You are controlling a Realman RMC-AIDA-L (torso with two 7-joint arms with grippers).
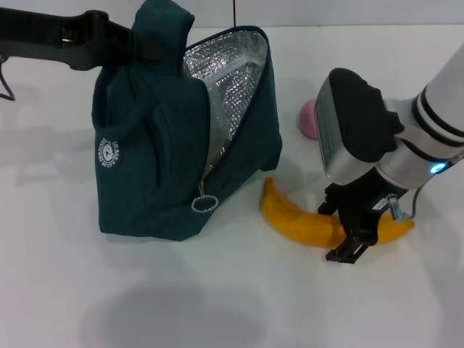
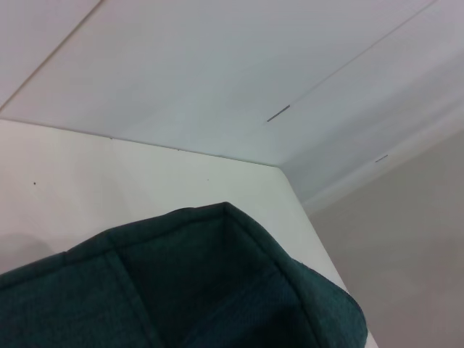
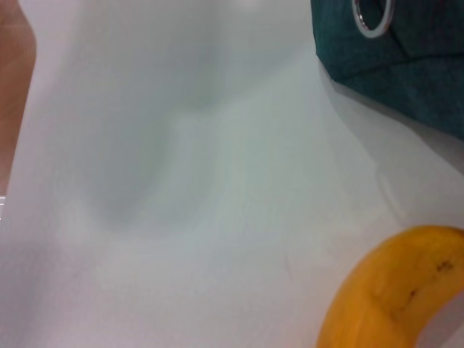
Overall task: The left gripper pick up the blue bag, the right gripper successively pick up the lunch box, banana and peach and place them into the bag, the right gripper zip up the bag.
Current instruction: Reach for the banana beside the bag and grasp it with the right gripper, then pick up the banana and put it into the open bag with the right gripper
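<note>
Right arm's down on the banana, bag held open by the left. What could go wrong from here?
1. The right gripper straddles the banana a little off its middle; lifted from there it may tilt or slip.
2. The blue bag opens as a narrow slanted gap, so a long banana could catch on the rim.
3. The bag stands on the table, held by the left gripper at its top only; a push could shift it.

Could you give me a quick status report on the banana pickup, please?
Left gripper holds blue bag by its top, mouth open. Right gripper down at banana, jaws straddling it. Peach waits behind. Nothing in the way.
</note>
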